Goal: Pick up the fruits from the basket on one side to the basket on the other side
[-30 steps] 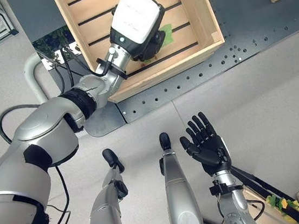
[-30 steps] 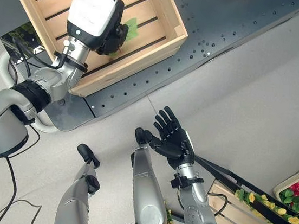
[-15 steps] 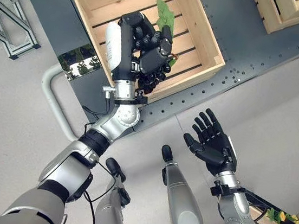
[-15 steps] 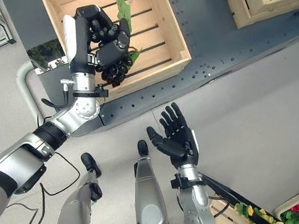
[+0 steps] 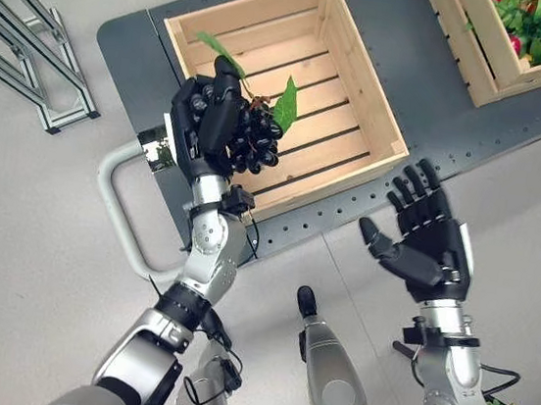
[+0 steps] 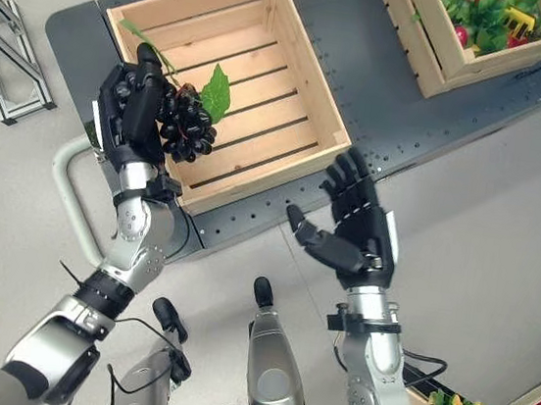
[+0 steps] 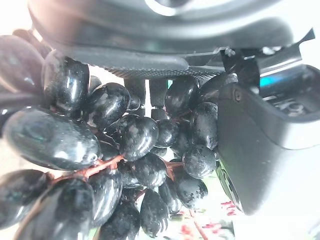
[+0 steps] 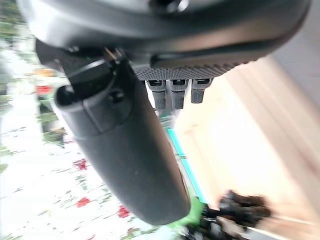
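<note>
The left hand (image 5: 204, 127) is raised over the near left part of an empty wooden slatted crate (image 5: 351, 69), its fingers curled round a bunch of dark grapes (image 5: 254, 139). A green leaf (image 5: 285, 106) stands up from the bunch on the side away from the palm, and a thin stem with a second narrow leaf (image 5: 220, 50) runs up past the fingertips. The crate sits on a dark perforated platform (image 5: 442, 95), and the grapes hang above the crate's slatted floor, not resting on it.

The left wrist view brings the bunch very close: glossy black grapes (image 7: 125, 145) on reddish stalks press against the hand's dark palm, with the thumb (image 7: 260, 145) closed in beside them. That contact cannot be made out from the head views, where the fingers hide it.

The right hand (image 6: 358, 231) hovers over the grey floor (image 5: 40, 233) just off the platform's near edge, palm turned toward the crate, fingers spread and straight, thumb held out; it holds nothing. Its own wrist view shows the thumb (image 8: 125, 150) and the fingertips (image 8: 175, 92) standing apart, with the pale crate wood beyond and a dark, blurred cluster low in the view.

At the far right of the platform stands a second wooden crate (image 6: 437, 55) filled with green leaves, red fruit and something yellow (image 6: 518, 18). A metal frame (image 5: 31, 64) lies on the floor at the far left.
</note>
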You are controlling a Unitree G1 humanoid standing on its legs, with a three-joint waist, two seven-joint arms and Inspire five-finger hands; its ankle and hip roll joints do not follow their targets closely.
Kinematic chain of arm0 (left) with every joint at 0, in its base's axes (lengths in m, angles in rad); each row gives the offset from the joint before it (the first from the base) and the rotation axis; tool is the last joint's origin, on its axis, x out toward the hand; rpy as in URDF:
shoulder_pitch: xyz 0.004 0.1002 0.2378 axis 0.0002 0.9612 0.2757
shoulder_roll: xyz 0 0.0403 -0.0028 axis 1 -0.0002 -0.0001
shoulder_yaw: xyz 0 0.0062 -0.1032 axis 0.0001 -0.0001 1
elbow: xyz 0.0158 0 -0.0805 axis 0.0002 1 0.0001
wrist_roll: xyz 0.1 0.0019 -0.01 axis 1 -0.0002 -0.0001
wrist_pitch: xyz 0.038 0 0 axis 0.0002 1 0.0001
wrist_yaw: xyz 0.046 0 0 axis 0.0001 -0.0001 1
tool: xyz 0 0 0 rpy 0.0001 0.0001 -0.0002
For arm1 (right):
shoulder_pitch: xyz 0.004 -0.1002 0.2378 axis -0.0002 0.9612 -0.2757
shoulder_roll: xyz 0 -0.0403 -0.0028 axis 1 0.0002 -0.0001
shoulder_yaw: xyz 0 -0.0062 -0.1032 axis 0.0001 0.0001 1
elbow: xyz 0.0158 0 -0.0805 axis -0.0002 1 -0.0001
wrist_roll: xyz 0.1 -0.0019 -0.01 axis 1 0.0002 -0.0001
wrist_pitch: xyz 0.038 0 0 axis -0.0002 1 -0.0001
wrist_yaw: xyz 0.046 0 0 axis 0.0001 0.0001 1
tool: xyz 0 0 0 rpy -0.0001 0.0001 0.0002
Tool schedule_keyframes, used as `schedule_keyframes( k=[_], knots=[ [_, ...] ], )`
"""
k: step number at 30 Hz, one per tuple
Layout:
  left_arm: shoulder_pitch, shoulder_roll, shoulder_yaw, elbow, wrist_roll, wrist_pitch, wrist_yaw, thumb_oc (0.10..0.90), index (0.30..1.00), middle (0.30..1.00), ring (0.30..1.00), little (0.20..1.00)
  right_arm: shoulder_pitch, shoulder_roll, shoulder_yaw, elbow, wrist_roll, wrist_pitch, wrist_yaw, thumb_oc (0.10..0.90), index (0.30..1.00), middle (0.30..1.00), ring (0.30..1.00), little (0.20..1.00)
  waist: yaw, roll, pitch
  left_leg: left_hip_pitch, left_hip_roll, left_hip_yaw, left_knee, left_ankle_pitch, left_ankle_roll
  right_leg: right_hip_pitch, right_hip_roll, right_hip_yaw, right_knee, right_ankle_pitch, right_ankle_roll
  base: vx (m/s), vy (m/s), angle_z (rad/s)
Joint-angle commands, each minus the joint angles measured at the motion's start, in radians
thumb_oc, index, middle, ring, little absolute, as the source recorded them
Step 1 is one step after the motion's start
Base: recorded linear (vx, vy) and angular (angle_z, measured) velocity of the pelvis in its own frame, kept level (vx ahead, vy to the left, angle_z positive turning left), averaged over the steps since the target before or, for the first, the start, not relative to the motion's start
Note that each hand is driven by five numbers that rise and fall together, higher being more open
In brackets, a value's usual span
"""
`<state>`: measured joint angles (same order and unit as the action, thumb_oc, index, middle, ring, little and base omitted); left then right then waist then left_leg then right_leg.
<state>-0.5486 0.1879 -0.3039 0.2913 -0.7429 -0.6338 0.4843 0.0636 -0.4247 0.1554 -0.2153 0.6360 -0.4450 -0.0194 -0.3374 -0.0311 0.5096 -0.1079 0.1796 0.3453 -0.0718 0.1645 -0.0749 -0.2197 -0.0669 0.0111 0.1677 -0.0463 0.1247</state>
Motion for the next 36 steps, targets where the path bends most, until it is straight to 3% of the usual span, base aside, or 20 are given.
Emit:
schedule_keyframes(
  k=[1,7,14,18,28,36],
  knots=[
    [-0.009,-0.028,0.006,-0.07,-0.125,-0.164,-0.194,0.4,0.3,0.3,0.3,0.3,0.006,-0.012,-0.035,-0.084,-0.047,-0.117,0.093,0.8,0.9,0.9,0.9,0.9,-0.004,-0.036,-0.218,0.076,0.008,0.027,0.015,-0.11,-0.007,0.04,0.055,0.01,-0.179,0.113,-0.054,0.06,0.005,0.01],
    [0.067,-0.075,-0.004,-0.102,-0.378,-0.131,-0.363,0.4,0.3,0.3,0.3,0.3,-0.065,-0.041,-0.061,-0.141,0.011,-0.04,0.163,0.8,0.9,0.9,0.9,0.9,0.02,-0.024,-0.279,0.123,0.002,0.021,-0.009,-0.109,-0.006,0.098,0.045,0.016,-0.239,0.138,-0.049,0.07,0.022,-0.04],
    [0.122,-0.106,-0.029,-0.13,-0.558,-0.048,-0.452,0.4,0.3,0.3,0.3,0.3,-0.177,-0.044,-0.007,-0.17,0.059,0.134,0.264,0.8,0.9,0.9,0.9,0.9,0.06,-0.021,-0.347,0.157,0.001,0.026,-0.011,-0.103,-0.002,0.133,0.036,0.017,-0.255,0.15,-0.056,0.05,-0.001,-0.04],
    [0.164,-0.109,-0.058,-0.152,-0.637,-0.004,-0.476,0.4,0.3,0.3,0.3,0.3,-0.225,-0.046,0.053,-0.158,0.008,0.224,0.242,0.8,0.9,0.9,0.9,0.9,0.087,-0.017,-0.381,0.175,0.002,0.014,-0.015,-0.108,-0.002,0.149,0.034,0.011,-0.255,0.147,-0.055,0.09,0.005,0.01],
    [0.226,-0.111,-0.111,-0.176,-0.693,0.052,-0.516,0.4,0.3,0.3,0.3,0.3,-0.247,-0.039,0.118,-0.088,-0.018,0.28,0.231,0.8,0.9,0.9,0.9,0.9,0.118,-0.011,-0.433,0.206,0.003,0.005,-0.015,-0.125,0.001,0.175,0.023,0.0,-0.255,0.141,-0.047,0.06,0.015,0.02],
    [0.245,-0.09,-0.133,-0.241,-0.708,0.1,-0.529,0.4,0.3,0.3,0.3,0.3,-0.252,-0.056,0.137,-0.04,-0.065,0.268,0.247,0.8,0.9,0.9,0.9,0.9,0.135,-0.008,-0.456,0.219,0.001,0.001,-0.015,-0.134,0.005,0.184,0.017,-0.009,-0.255,0.14,-0.043,0.02,0.004,0.0]
  ],
)
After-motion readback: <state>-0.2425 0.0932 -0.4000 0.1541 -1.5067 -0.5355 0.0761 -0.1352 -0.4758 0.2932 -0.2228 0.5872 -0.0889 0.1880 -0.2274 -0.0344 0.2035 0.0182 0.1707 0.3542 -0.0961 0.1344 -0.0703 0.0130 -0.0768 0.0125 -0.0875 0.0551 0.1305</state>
